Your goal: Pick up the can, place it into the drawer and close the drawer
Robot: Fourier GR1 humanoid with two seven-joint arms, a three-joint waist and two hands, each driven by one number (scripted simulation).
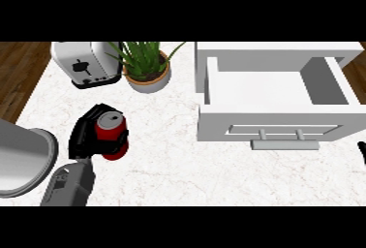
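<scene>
My left hand [89, 133] is wrapped round the red can [112, 133] on white marble counter [178, 164], wood floor [18, 68] off to its left; label unreadable. Right hand [362, 147] barely shows, can't tell.

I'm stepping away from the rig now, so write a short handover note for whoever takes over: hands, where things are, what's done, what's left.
Left hand: curled round the red can, over the counter, left of the drawer.
Right hand: only a sliver shows at the view's right edge; fingers cannot be judged.
Drawer: open, nothing visible inside, handle facing the robot.
Done: can grasped.
Left: carry the can right, place it in the drawer, push the drawer shut.
Nearby: potted plant and toaster behind the can; keep clear.
</scene>
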